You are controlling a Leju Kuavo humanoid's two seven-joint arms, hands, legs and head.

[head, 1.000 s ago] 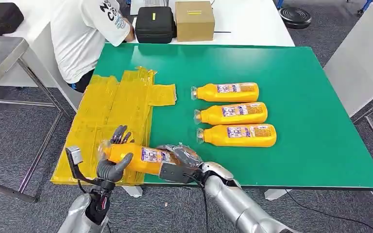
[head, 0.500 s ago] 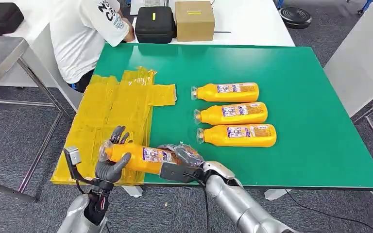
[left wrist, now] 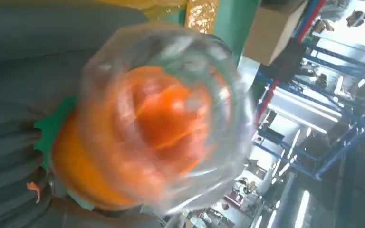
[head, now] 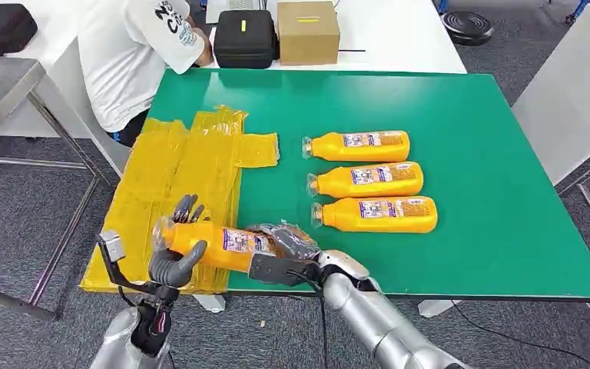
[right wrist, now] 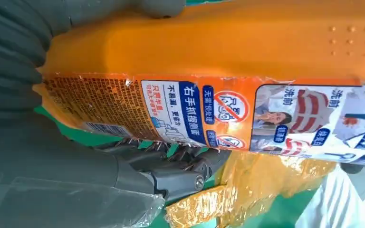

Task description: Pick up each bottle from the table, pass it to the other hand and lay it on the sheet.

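Observation:
An orange bottle with a clear cap hangs sideways over the near edge of the yellow sheet. My left hand is still open around its cap end, and my right hand grips its base end. The left wrist view looks straight at the cap of the bottle, with my left hand beside it. In the right wrist view my right hand lies against the labelled bottle. Three more orange bottles lie in a row on the green table.
A person in a white shirt leans at the table's far left corner. A black case and a cardboard box sit on the white table behind. A metal table stands to the left.
The bottle and both hands have shifted slightly up and away from me, over the sheet's near edge. The three lying bottles have stayed put.

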